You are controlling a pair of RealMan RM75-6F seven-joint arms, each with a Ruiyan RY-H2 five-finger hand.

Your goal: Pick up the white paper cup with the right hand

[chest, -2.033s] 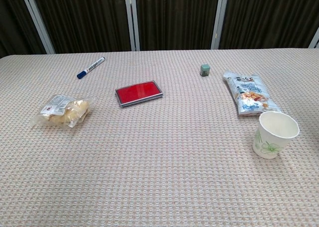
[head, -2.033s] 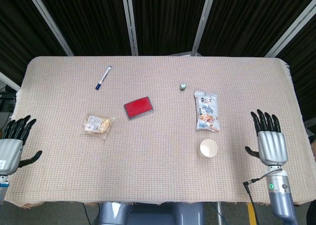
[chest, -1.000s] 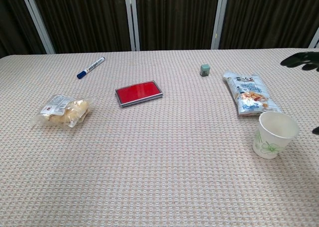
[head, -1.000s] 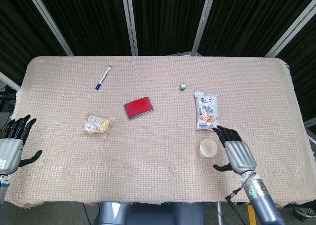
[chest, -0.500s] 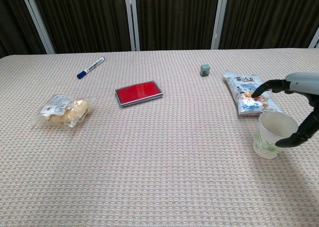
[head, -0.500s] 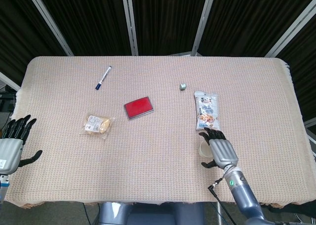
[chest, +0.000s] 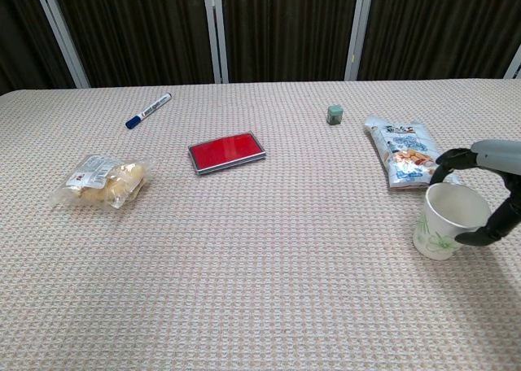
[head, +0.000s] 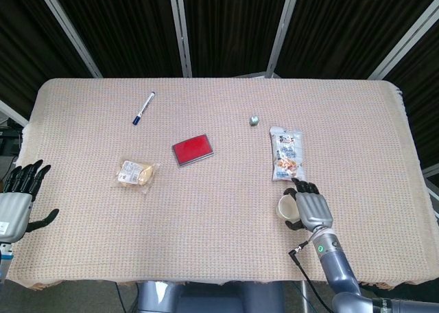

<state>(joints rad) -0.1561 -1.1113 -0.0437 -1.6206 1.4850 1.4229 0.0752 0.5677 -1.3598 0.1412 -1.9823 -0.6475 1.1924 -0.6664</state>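
The white paper cup (head: 286, 207) (chest: 442, 222) stands upright near the table's front right, just below a snack bag. My right hand (head: 312, 207) (chest: 496, 154) wraps it from the right: the fingers (chest: 444, 160) curl over the far side of the rim and the thumb lies against the near side. The cup's base rests on the cloth. My left hand (head: 17, 198) hangs off the table's left edge with its fingers spread, holding nothing; the chest view does not show it.
A snack bag (head: 286, 154) (chest: 407, 161) lies just behind the cup, with a small green cube (head: 254, 121) beyond it. A red flat case (head: 192, 149), a clear food packet (head: 136, 173) and a blue marker (head: 143, 108) lie to the left.
My right hand swung in from the table's right side to the cup and its fingers have curled in around it. The cup has stayed in place. The left hand has not moved.
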